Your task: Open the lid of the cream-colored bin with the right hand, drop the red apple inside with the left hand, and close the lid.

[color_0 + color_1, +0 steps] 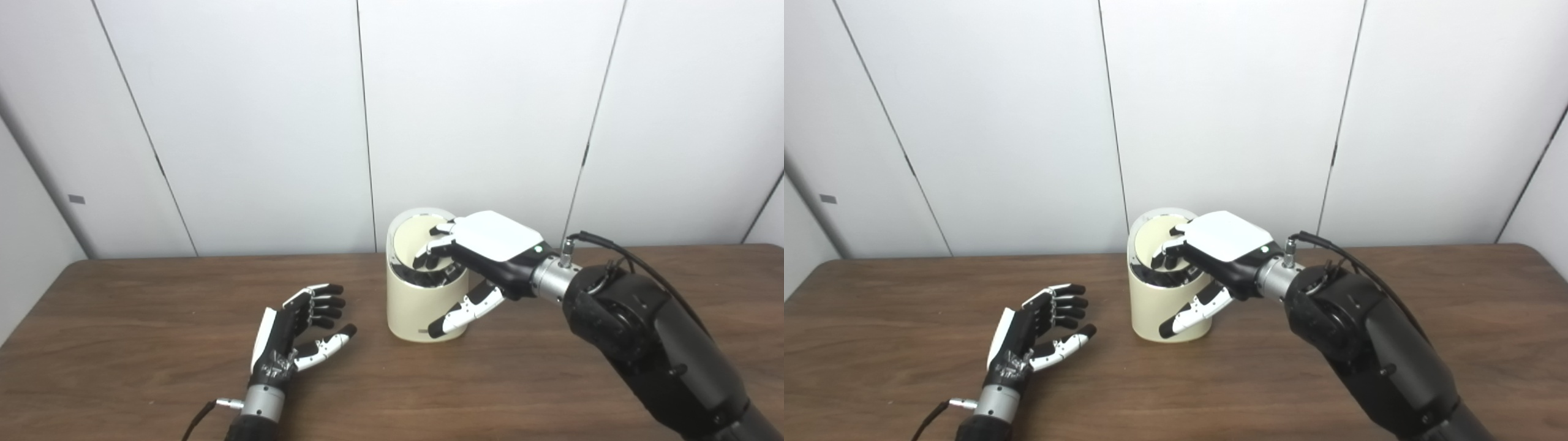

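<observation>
Right hand (484, 257) at bin top, lid up; left hand (300, 334) idle above table.

Cream-colored bin (410, 306) stands upright mid-table (153, 367), its lid (401, 236) tilted up toward the back. Right hand's fingers (432, 251) reach over the rim into the opening, thumb lying along the bin's front wall; can't tell if it grips anything. Left hand sits well left of the bin, palm toward the bin, fingers loosely spread, holding nothing. Red apple not visible in either view.

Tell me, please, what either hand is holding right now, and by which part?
The left hand is open and empty. The right hand has its fingers on the bin's tilted lid; a true grip cannot be told.
</observation>
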You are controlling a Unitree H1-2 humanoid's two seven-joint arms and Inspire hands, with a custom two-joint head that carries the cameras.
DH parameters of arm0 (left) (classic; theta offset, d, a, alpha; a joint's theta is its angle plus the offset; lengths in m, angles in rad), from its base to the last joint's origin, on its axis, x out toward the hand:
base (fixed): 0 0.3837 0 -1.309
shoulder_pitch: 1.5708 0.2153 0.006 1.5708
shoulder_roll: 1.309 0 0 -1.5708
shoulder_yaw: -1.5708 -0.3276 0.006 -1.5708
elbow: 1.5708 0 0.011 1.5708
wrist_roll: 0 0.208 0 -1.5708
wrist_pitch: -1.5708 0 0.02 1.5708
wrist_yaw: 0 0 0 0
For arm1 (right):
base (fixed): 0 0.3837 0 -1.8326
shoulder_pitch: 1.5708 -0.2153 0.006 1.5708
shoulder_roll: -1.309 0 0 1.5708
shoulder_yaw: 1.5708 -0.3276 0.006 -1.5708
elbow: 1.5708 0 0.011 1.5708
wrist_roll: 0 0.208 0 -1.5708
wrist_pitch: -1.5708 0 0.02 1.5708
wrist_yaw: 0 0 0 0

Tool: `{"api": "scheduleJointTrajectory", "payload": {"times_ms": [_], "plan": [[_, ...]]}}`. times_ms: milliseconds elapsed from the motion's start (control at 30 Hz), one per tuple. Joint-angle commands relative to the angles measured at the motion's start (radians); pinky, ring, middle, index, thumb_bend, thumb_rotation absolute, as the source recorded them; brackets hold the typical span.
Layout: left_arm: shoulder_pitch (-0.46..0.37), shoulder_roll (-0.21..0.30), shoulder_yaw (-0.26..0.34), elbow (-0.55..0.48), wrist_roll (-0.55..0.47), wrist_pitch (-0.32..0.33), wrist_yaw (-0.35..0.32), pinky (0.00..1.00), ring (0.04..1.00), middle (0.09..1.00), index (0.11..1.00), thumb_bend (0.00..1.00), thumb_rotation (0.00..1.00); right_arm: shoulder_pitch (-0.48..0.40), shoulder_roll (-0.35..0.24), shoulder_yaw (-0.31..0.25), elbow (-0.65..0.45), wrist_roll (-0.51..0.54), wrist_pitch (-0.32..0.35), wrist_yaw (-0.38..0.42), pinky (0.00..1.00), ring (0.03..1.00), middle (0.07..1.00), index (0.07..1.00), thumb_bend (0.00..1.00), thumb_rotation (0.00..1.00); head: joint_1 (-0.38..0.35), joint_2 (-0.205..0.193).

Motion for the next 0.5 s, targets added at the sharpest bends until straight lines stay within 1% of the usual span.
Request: {"api": "scheduleJointTrajectory", "payload": {"times_ms": [0, 200, 300, 367, 400, 467], "plan": [[0.038, -0.02, -0.007, 0.014, -0.002, -0.019, 0.012, 0.58, 0.635, 0.659, 0.715, 0.58, 0.02, -0.004, -0.014, 0.007, 0.005, -0.007, 0.021, 0.054, 0.93, 0.913, 0.783, 0.761, 0.69, 0.67, 0.001, 0.002], [0.042, -0.019, -0.006, 0.002, -0.003, -0.005, 0.01, 0.59, 0.634, 0.655, 0.713, 0.58, 0.0, 0.006, -0.008, -0.048, -0.034, 0.037, 0.016, 0.018, 0.91, 0.899, 0.775, 0.745, 0.67, 0.63, 0.001, 0.003], [0.042, -0.016, -0.006, 0.003, -0.001, -0.007, 0.009, 0.6, 0.631, 0.653, 0.713, 0.58, 0.0, 0.01, 0.003, -0.093, -0.058, 0.066, 0.024, -0.006, 0.91, 0.883, 0.764, 0.74, 0.65, 0.59, -0.002, 0.004], [0.043, -0.015, -0.006, 0.0, -0.001, -0.003, 0.008, 0.6, 0.627, 0.653, 0.713, 0.58, 0.0, 0.012, 0.007, -0.117, -0.067, 0.084, 0.018, -0.028, 0.85, 0.869, 0.752, 0.734, 0.64, 0.56, -0.002, 0.005], [0.042, -0.014, -0.006, 0.0, -0.003, -0.001, 0.007, 0.6, 0.626, 0.653, 0.713, 0.58, 0.0, 0.014, 0.01, -0.138, -0.069, 0.102, 0.01, -0.047, 0.84, 0.861, 0.747, 0.731, 0.64, 0.55, -0.003, 0.005], [0.042, -0.014, -0.005, -0.001, -0.008, 0.005, 0.003, 0.6, 0.628, 0.654, 0.712, 0.58, 0.0, 0.016, 0.015, -0.168, -0.074, 0.126, 0.008, -0.066, 0.85, 0.851, 0.736, 0.727, 0.63, 0.54, -0.005, 0.004]]}}
